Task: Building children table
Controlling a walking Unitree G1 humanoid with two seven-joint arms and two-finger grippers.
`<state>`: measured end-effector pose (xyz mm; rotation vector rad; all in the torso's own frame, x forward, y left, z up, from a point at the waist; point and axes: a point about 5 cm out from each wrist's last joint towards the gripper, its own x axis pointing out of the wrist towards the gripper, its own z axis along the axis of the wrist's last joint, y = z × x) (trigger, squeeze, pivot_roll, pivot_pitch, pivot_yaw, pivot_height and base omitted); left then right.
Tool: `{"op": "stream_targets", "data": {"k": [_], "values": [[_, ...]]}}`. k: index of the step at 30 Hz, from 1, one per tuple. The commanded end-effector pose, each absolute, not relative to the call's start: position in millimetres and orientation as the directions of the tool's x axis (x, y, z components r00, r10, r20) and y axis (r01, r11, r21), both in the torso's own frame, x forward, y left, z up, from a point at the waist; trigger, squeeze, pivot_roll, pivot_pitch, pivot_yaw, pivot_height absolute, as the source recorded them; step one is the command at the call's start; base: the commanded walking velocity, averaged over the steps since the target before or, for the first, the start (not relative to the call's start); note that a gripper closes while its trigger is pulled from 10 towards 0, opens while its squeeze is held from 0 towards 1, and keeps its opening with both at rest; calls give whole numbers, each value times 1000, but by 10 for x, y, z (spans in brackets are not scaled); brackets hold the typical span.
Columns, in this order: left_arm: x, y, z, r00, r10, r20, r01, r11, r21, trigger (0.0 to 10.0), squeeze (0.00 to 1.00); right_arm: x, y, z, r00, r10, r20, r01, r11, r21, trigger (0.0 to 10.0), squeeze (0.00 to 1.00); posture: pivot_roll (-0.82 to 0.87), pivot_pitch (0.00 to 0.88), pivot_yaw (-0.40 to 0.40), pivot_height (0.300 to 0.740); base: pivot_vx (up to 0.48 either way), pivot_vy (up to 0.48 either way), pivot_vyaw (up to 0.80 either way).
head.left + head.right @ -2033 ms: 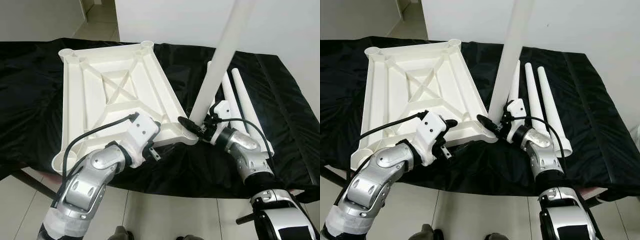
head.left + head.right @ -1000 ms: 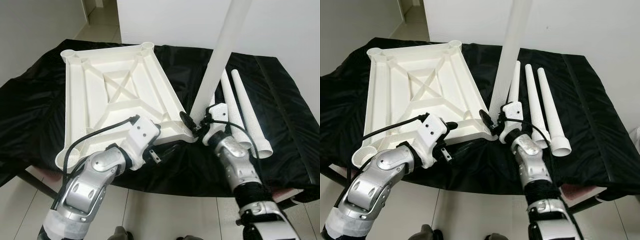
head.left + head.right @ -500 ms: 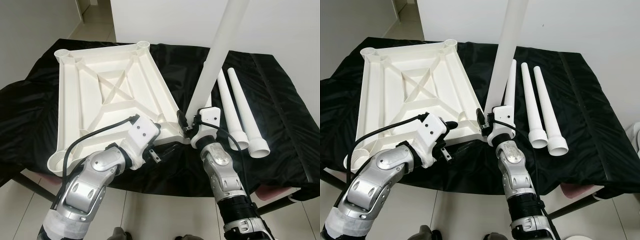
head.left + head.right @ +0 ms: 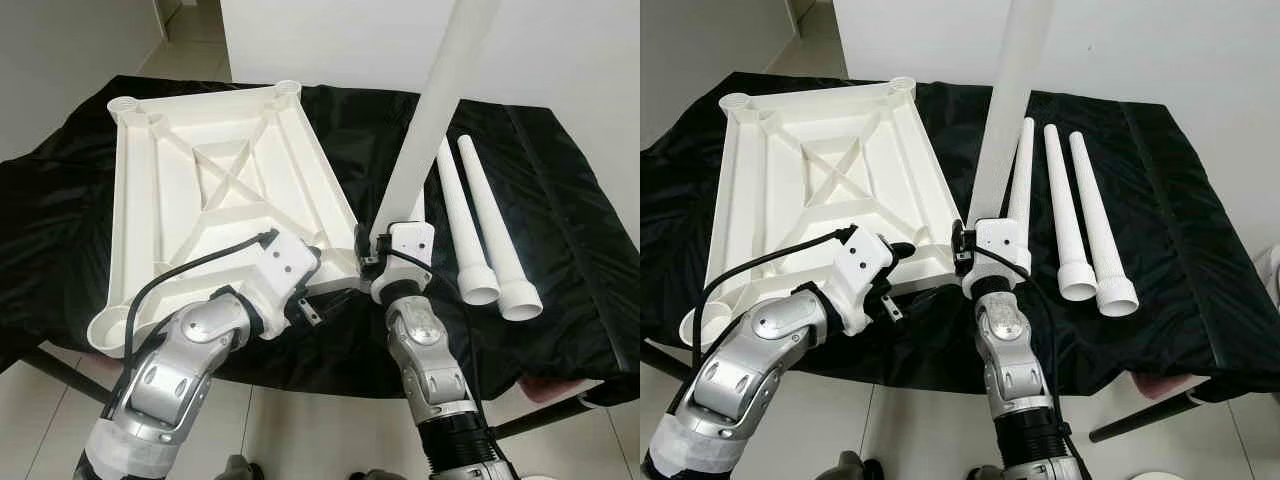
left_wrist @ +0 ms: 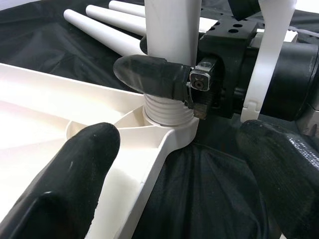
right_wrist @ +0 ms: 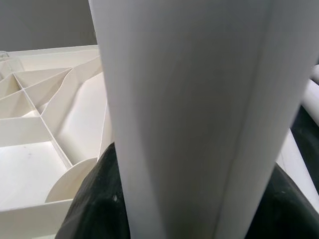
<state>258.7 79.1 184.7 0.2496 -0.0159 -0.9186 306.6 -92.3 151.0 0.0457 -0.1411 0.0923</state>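
A white plastic tabletop (image 4: 215,190) lies upside down on a crinkled black cloth (image 4: 560,190), its underside a grid of ribs with a diagonal cross in the middle and a round socket at each corner. At the near right corner a smooth white leg (image 4: 432,115) stands nearly upright, its ribbed base seated in the socket (image 5: 167,130). The right gripper (image 5: 164,74) is clamped on the leg just above that ribbed base, one rounded black finger (image 5: 149,74) wrapped against the tube. The left gripper (image 5: 184,174) sits at the tabletop's near edge beside the same corner, its two matte black fingers spread wide apart, one over the tabletop's rim and one over the cloth; it seems to grip nothing, though contact with the rim is hard to judge. Three more tapered white legs (image 4: 1080,215) lie side by side on the cloth to the right of the standing leg, wide open ends toward the robot.
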Motion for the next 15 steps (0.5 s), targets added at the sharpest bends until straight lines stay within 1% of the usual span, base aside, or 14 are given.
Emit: {"op": "stream_targets", "data": {"k": [1, 7, 9, 11, 13, 14, 15], "values": [[2571, 802, 1838, 623, -777, -89, 773, 594, 222, 10000, 0, 3015, -957, 1264, 996, 81, 29, -82, 995, 48, 10000, 1000, -92, 116, 14, 740, 0, 0, 0], [2570, 813, 1844, 618, -781, -91, 776, 587, 229, 10000, 0, 3011, -1012, 1368, 986, 130, 101, -137, 988, 66, 10000, 1000, -93, 117, 17, 740, 0, 0, 0], [2571, 812, 1845, 617, -782, -92, 777, 586, 231, 10000, 0, 3012, -1022, 1379, 984, 142, 106, -149, 987, 66, 10000, 1000, -93, 117, 17, 740, 0, 0, 0], [2574, 810, 1853, 615, -784, -91, 778, 584, 231, 10000, 0, 3037, -1061, 1387, 975, 197, 106, -203, 978, 45, 10000, 1000, -95, 122, 21, 740, 0, 0, 0], [2576, 809, 1856, 614, -784, -90, 779, 583, 230, 10000, 0, 3046, -1074, 1392, 971, 216, 107, -221, 975, 38, 10000, 1000, -95, 122, 21, 740, 0, 0, 0], [2576, 809, 1855, 613, -785, -91, 780, 582, 230, 10000, 0, 3062, -1107, 1397, 964, 243, 111, -247, 969, 24, 10000, 0, -96, 120, 22, 740, 0, 0, 0], [2576, 809, 1853, 613, -785, -92, 780, 582, 231, 10000, 0, 3072, -1128, 1401, 960, 257, 114, -260, 965, 16, 10000, 0, -96, 120, 22, 740, 0, 0, 0]]}}
